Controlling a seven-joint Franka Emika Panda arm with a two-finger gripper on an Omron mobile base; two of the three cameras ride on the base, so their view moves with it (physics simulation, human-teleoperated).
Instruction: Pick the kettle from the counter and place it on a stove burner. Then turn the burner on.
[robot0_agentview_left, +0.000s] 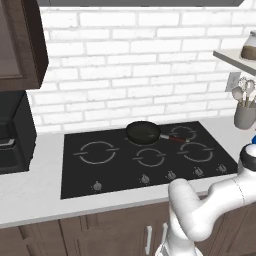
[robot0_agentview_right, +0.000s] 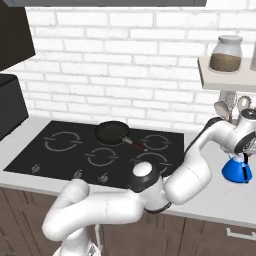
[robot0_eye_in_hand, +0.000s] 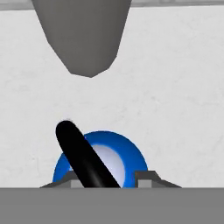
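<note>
Fingertips flank the kettle on both sides, poised directly above its blue body; whether they have clenched on the dark arched handle cannot be told. The gripper hangs from the arm's far reach, over the counter near its right end, beside the cooktop's right edge. Judged rigid, smooth and probably light if empty, the kettle's rounded body would slip; the thin handle's crest is the sensible hold. Beyond it stands a grey utensil holder against the wall. Farther left, the frying pan occupies a rear ring, while the stove burner lies bare at the cooktop's left side.
</note>
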